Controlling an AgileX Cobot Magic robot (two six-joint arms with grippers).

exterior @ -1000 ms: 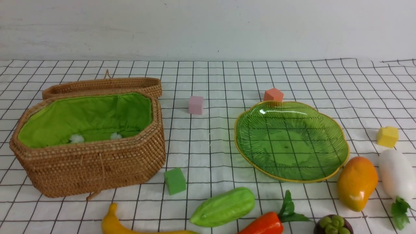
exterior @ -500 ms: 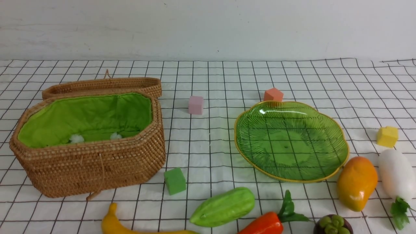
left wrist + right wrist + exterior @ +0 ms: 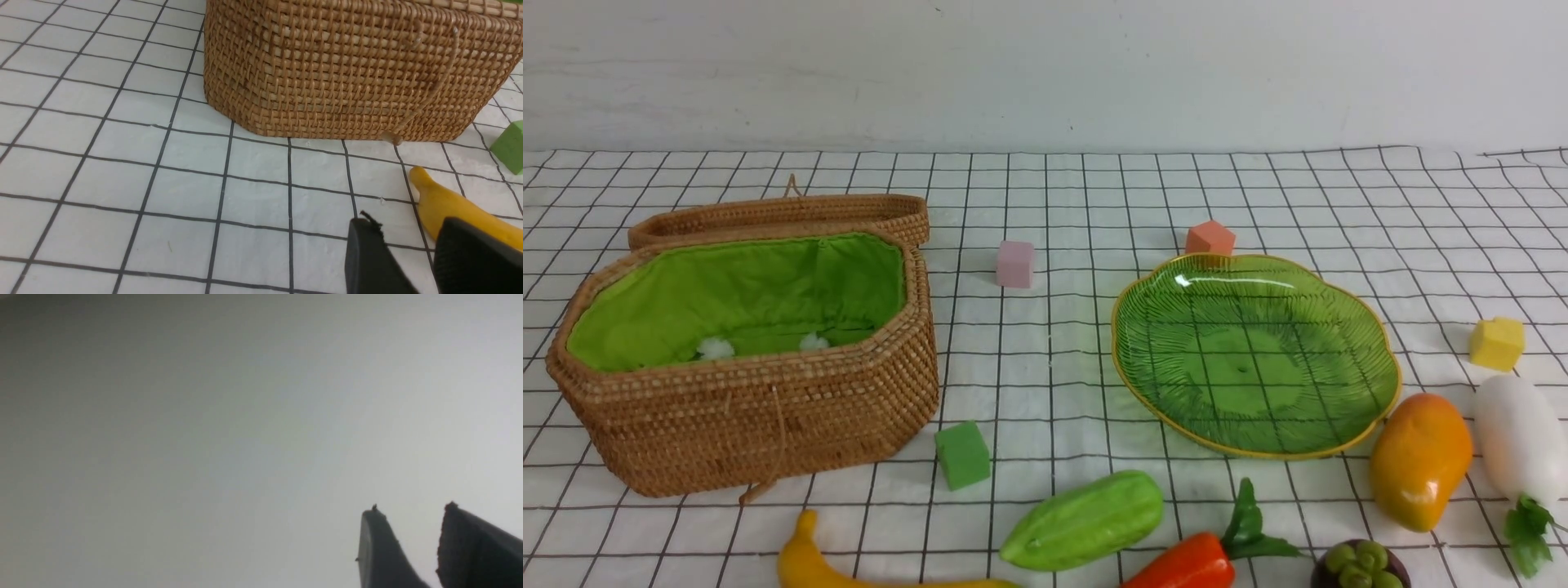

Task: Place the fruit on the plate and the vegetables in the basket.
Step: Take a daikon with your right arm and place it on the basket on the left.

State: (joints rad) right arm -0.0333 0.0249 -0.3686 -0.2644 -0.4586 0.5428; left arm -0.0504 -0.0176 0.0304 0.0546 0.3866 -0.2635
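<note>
**Fruit (image 3: pixel 1419 461), vegetables (image 3: pixel 1086 518) on cloth (image 3: pixel 1045 367)**

Front: banana (image 3: pixel 809 565), gourd, pepper (image 3: pixel 1184 565), mangosteen (image 3: pixel 1360 566) along the near edge; mango, radish (image 3: pixel 1519 437) right of the plate (image 3: pixel 1250 359); basket (image 3: pixel 768 416) left.
Left wrist: left gripper (image 3: pixel 404 228), jaws apart, near banana.
Right wrist: right gripper (image 3: pixel 412 510), jaws apart, empty.

Front and low left wrist views share basket (image 3: pixel 768 425) and banana (image 3: pixel 805 562).

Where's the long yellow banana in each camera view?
Front view: long yellow banana at the bottom edge, left of centre, in front of the brown wicker basket.
Left wrist view: just beyond the left gripper, near the basket's base.
Right wrist view: not in it.
Shared landmark: the basket.
</note>
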